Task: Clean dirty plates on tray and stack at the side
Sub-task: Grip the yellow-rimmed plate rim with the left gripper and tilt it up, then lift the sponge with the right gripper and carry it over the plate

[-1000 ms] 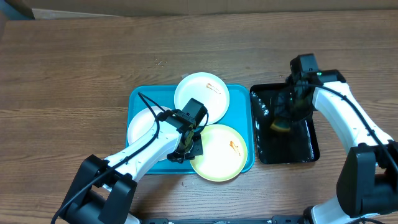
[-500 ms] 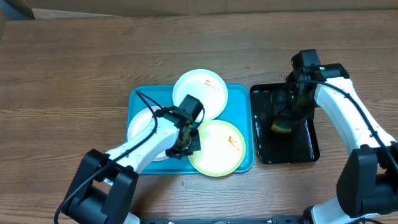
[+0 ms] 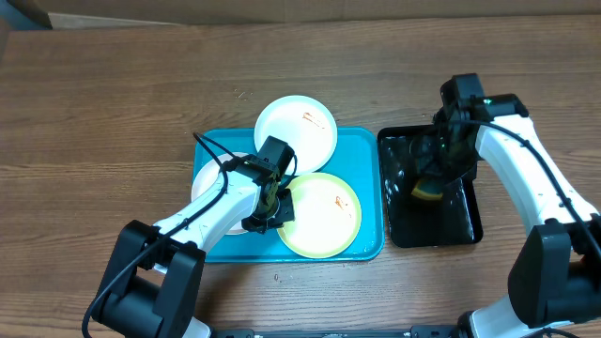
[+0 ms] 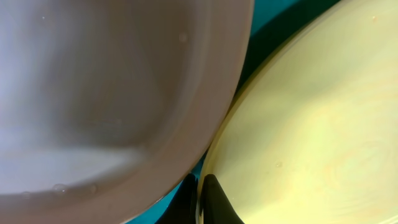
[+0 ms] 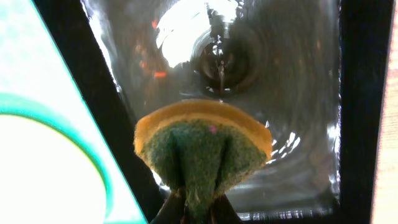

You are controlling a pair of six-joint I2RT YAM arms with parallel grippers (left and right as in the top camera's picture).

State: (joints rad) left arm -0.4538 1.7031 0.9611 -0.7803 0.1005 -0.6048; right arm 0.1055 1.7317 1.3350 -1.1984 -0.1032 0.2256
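Your left pincer (image 3: 272,218) is pinching the left rim of the yellow plate (image 3: 324,216), which is lying in the tray (image 3: 368,188) toward its front right. One white plate (image 3: 299,133) is overhanging the tray's far rim. A second white plate (image 3: 211,180) is sitting at the left, partly under your arm, its edge just beside the yellow one. Your right pincer (image 5: 194,214) is gripping a sponge (image 5: 202,146) and hanging over the wet black tray (image 3: 467,221) on the worktop (image 3: 113,113).
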